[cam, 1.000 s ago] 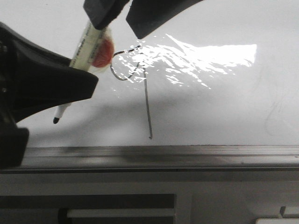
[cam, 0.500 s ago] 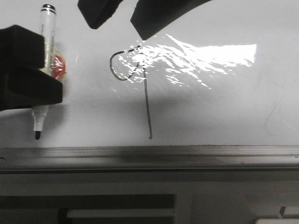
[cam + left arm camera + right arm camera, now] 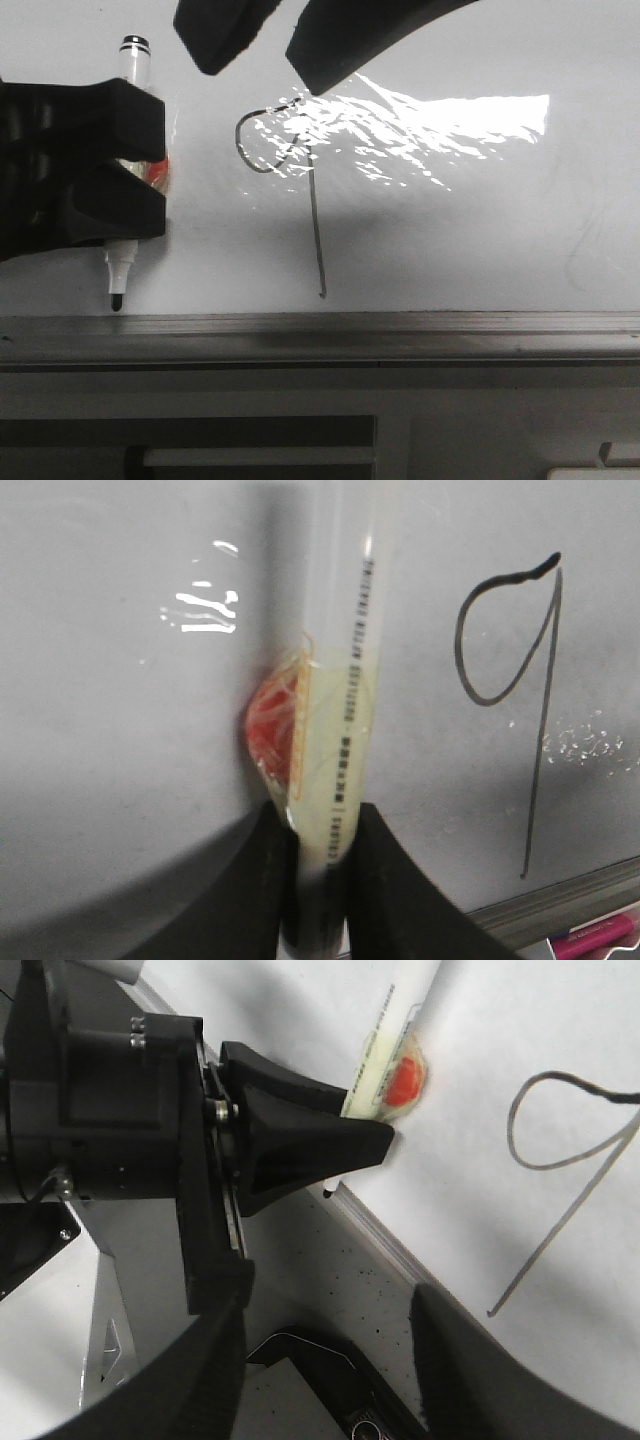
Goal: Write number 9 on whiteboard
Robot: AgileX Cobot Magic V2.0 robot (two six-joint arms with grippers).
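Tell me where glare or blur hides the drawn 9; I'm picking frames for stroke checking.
Front view: bright glare washes over the loop of the number 9 on the whiteboard, while the stem stays clear. Left wrist view: the 9 reads fully, but the marker held by the left gripper is soft and blurred. Right wrist view: no glare, with the 9 partly cropped at the frame edge.

Marker (image 3: 126, 170) left of number 9 (image 3: 300, 180) on whiteboard (image 3: 480, 230)

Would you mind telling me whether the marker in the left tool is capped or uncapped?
Uncapped: the marker's bare dark tip shows below the left tool, pointing down near the whiteboard's edge strip.
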